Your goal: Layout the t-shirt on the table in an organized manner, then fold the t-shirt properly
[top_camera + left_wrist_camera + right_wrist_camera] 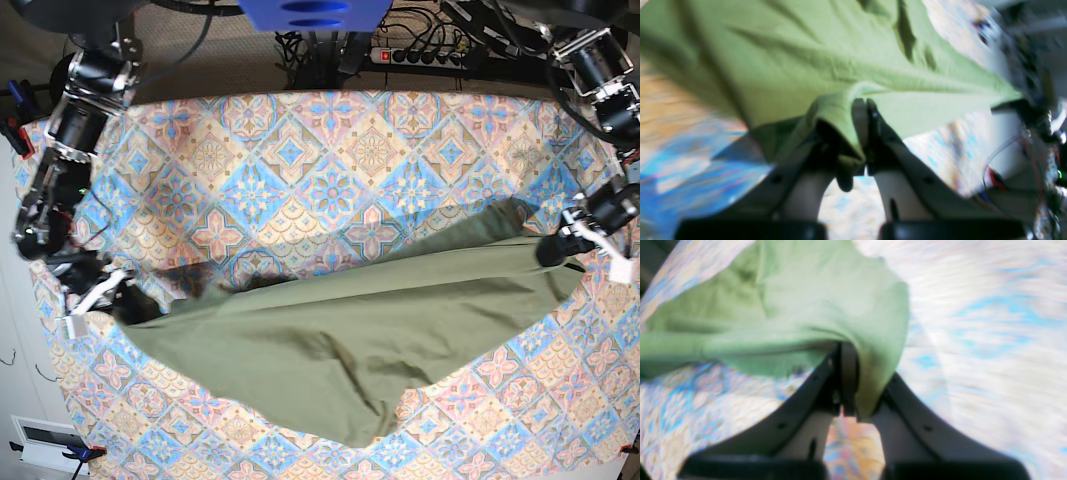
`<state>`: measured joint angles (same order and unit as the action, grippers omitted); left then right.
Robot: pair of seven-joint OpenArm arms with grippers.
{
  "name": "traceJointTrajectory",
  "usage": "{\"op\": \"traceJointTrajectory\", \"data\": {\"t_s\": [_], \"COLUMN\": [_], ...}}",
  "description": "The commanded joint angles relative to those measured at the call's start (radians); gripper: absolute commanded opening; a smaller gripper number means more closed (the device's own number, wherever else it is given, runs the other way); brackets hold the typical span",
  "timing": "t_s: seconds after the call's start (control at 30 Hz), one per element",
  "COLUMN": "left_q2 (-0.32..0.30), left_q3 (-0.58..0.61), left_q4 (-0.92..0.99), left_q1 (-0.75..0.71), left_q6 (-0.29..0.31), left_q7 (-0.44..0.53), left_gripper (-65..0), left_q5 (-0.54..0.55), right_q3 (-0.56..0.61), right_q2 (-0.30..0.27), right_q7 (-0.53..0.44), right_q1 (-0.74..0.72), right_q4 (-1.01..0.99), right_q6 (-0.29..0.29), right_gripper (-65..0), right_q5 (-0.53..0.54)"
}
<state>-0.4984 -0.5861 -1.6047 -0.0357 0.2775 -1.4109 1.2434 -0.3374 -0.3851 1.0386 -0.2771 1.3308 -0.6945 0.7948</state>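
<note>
The patterned bench (330, 170) is below the t-shirt (340, 330), which is stretching between the left end effector (864, 110) and right end effector (853, 363), both clamping its edges.

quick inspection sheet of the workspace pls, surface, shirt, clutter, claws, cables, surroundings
surface: table under a pastel diamond-tile cloth.
job's things: olive t-shirt stretched between both arms, its middle sagging toward the near edge, not folded.
clutter: nothing seen.
grippers: left claw shut on a t-shirt edge; right claw shut on the opposite edge.
cables: bundle with a power strip behind the far edge; thin wires on both arms.
surroundings: blue mount at the top centre; floor beyond.
</note>
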Motion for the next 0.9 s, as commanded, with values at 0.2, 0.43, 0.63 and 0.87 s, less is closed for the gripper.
{"op": "traceJointTrajectory", "data": {"t_s": [0.2, 0.43, 0.63, 0.87], "left_q2": [-0.003, -0.101, -0.207, -0.319], "left_q3": [0.099, 0.157, 0.157, 0.157], "left_q4": [-0.042, -0.170, -0.182, -0.182], "left_q1": [-0.082, -0.252, -0.355, -0.444], "left_q6": [0.001, 0.001, 0.001, 0.001], "left_q7": [0.015, 0.015, 0.015, 0.015], "left_gripper": [-65.0, -65.0, -65.0, -65.0], "left_q5": [0.012, 0.011, 0.008, 0.008], "right_q3": [-0.137, -0.225, -0.263, -0.388], "right_q2": [-0.125, -0.151, -0.156, -0.156], "right_q7": [0.064, 0.064, 0.064, 0.064], "right_q1": [0.095, 0.365, 0.579, 0.783], "right_q4": [0.079, 0.210, 0.252, 0.342], "right_q6": [-0.004, -0.004, -0.004, -0.004], "right_gripper": [-64.1, -64.0, -64.0, -64.0], "right_q5": [0.120, 0.120, 0.120, 0.120]}}
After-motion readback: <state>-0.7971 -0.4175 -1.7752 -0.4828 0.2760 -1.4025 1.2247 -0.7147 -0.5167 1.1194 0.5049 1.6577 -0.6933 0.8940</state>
